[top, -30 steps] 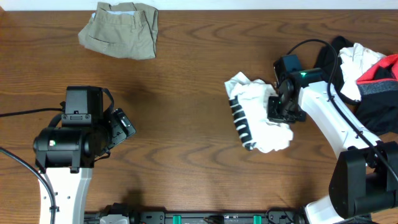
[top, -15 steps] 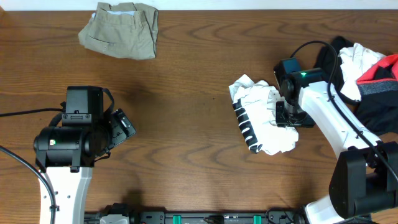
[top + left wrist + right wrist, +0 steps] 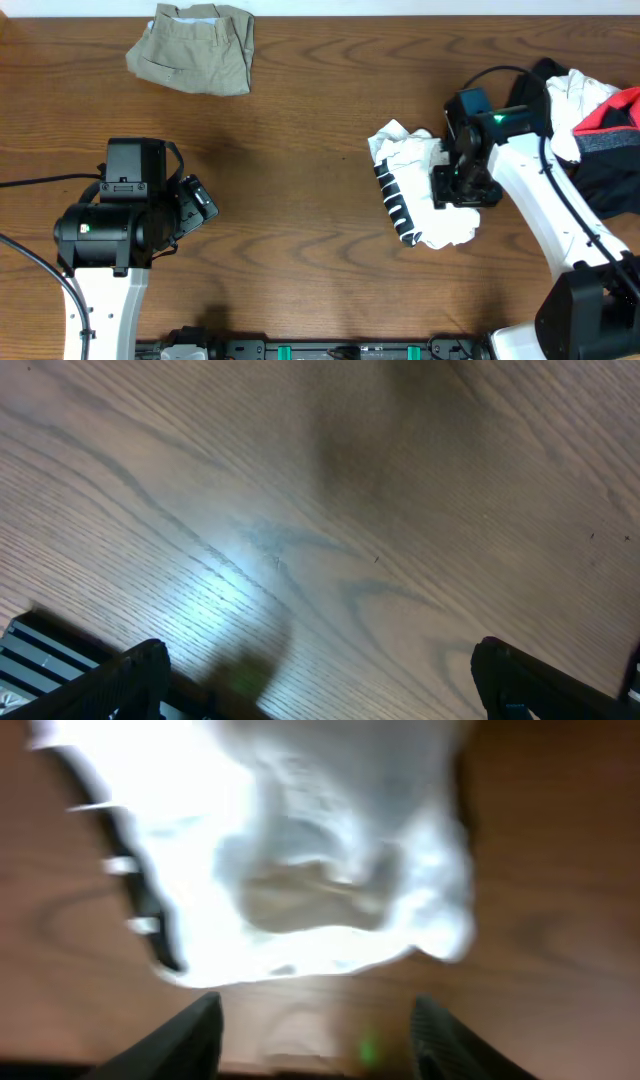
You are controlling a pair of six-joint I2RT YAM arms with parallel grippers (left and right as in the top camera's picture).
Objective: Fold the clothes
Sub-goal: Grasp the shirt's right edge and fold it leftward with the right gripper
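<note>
White top (image 3: 415, 165) is seen bunched on desk (image 3: 300, 150), right of centre. Right hand (image 3: 315, 1020) is spread, empty, just above it; left hand (image 3: 320, 665) wide, empty. Risk: several layers could be pinched together, fold spoiled.

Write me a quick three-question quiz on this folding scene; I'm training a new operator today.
1. True or false: the left tool is open over bare table, holding nothing.
2. Fill in: the white top has trim striped in white and ___.
3. What sits between the right tool's fingers? A) the white top B) a sock C) nothing
Key: 1 true; 2 black; 3 C.
</note>
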